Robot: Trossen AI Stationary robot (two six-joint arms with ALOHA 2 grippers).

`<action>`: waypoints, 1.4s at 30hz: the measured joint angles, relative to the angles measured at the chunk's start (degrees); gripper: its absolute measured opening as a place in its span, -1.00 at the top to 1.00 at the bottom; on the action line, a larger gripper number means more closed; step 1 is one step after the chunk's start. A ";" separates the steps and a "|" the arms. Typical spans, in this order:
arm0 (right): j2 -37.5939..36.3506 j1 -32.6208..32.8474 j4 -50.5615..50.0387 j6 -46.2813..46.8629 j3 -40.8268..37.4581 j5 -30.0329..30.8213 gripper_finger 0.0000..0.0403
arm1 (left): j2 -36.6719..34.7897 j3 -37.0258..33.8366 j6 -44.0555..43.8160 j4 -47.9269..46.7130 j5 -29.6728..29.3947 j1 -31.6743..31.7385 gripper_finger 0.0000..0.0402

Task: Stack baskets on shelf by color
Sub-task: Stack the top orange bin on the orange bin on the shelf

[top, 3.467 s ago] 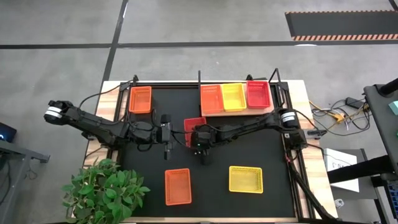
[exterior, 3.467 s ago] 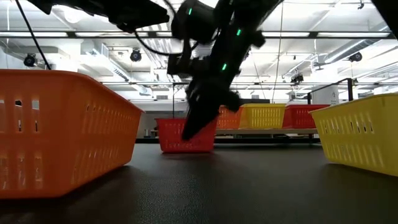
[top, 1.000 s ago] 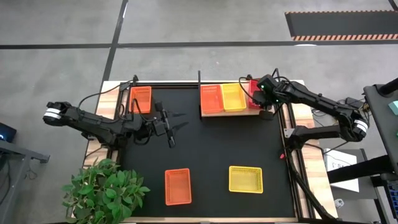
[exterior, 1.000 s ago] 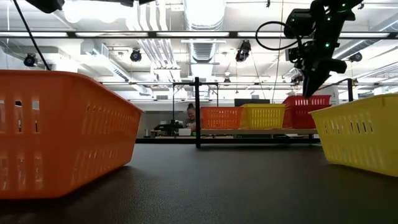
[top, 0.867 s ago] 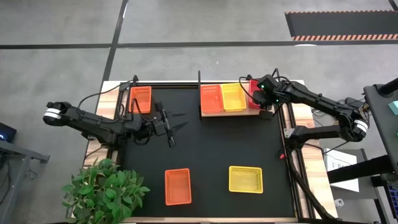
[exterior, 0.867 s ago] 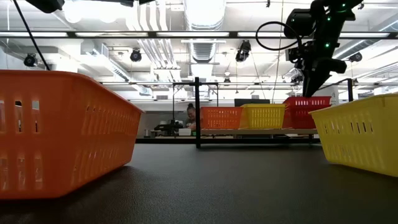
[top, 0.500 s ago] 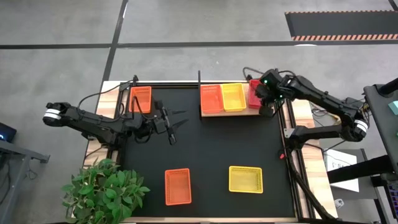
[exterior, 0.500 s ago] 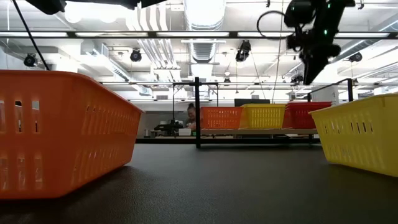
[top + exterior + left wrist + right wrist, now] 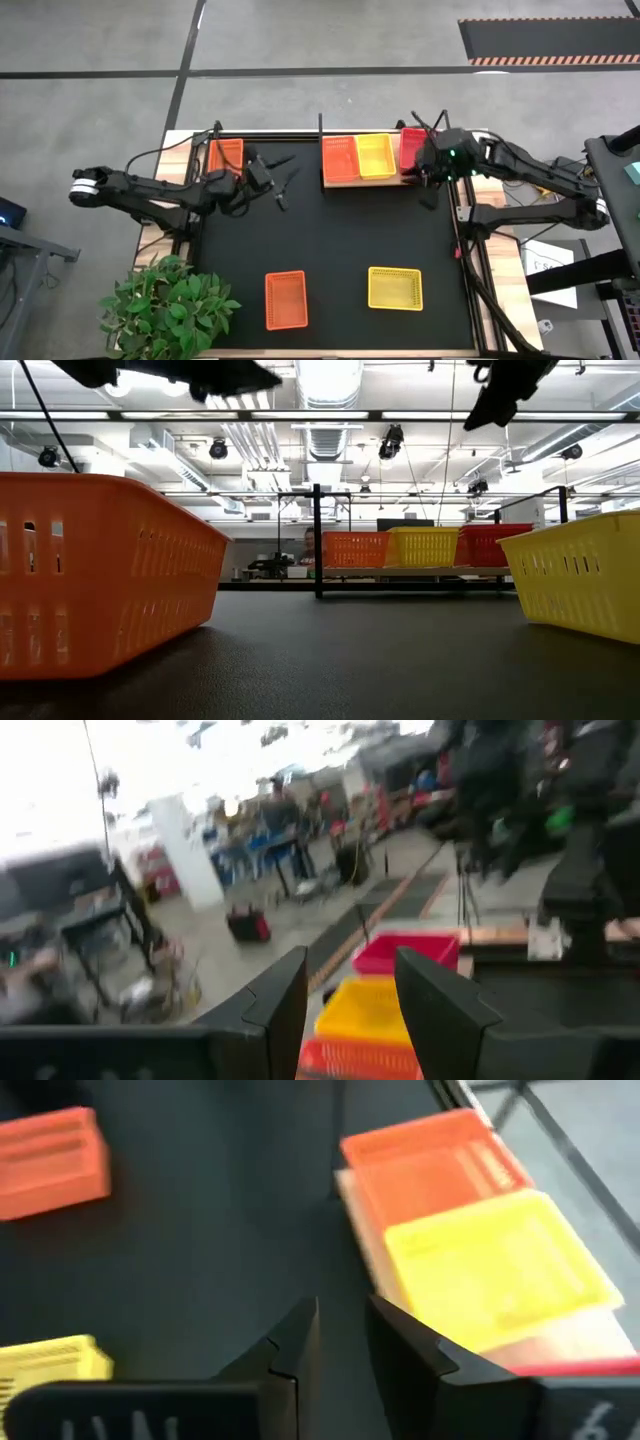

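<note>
The left gripper (image 9: 281, 182) is spread open with nothing between its fingers, hanging above the black mat (image 9: 330, 240) between the orange basket (image 9: 225, 158) at the mat's far left corner and the shelf (image 9: 372, 178). In its own wrist view the two dark fingers (image 9: 278, 1005) stand apart with a clear gap, and they point toward the row of baskets on the shelf. The left arm reaches in from the table's left edge, stretched low and nearly straight across the mat.

The shelf sits at the far edge of the mat, right of centre, a light wooden board with thin black posts. On it three baskets stand side by side: an orange one (image 9: 340, 158), a yellow one (image 9: 376, 155) and a red one (image 9: 414, 148), each touching its neighbour. In the low view they show as a level row (image 9: 421, 546) on the board.

The right gripper (image 9: 428, 192) is also released and empty; its fingers (image 9: 296, 1342) show a narrow gap between them in the right wrist view. It hangs just beside the shelf's right end, near the red basket, not touching it. The right arm comes from the table's right side, bent at the elbow and folded back toward the shelf.

Nearer the front edge of the mat, a second loose orange basket (image 9: 286, 299) lies left of centre and a yellow basket (image 9: 395, 288) lies right of it, well apart from each other and from the shelf.
</note>
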 joint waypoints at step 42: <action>-1.53 11.97 19.90 -4.58 -16.62 10.40 0.66 | 5.90 9.73 -44.22 -84.86 13.81 35.90 0.01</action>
